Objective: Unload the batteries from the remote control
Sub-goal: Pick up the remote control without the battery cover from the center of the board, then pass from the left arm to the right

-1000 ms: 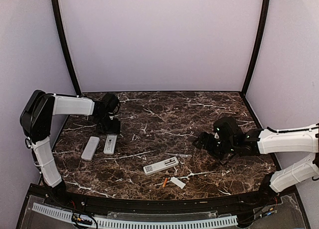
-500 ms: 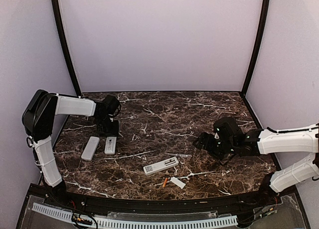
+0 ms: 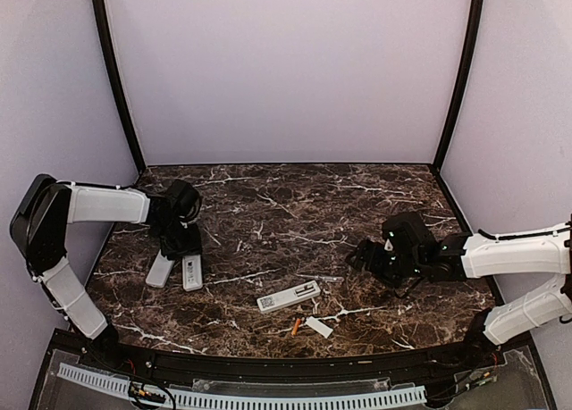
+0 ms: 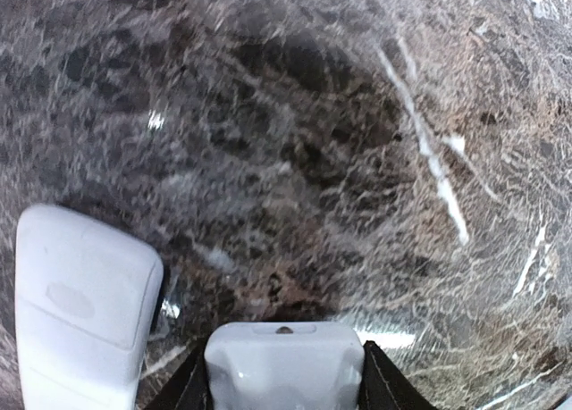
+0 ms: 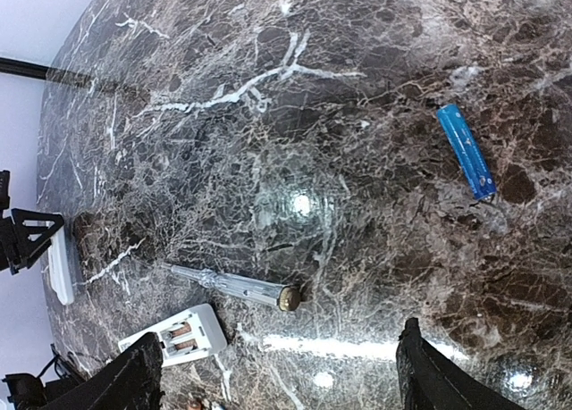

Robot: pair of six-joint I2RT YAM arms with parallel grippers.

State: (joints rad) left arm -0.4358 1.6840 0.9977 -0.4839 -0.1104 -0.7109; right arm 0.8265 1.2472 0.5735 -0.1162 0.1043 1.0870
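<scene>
Though tiny, slim blue battery (image 5: 466,163) loose; left gripper (image 4: 284,394) tight around white remote (image 4: 284,358), right gripper (image 5: 281,374) wide.

**Robot lab recording booth**

A laboratory test cell is indicated. A dark marble-patterned tabletop (image 3: 295,213) is enclosed on three sides by plain lilac backdrop panels (image 3: 286,71), which are framed by curved black poles (image 3: 114,79). A left arm (image 3: 98,205) and a right arm (image 3: 509,254), both white and black, are mounted at the near edge, where a slotted white cable duct (image 3: 241,397) is run.
</scene>
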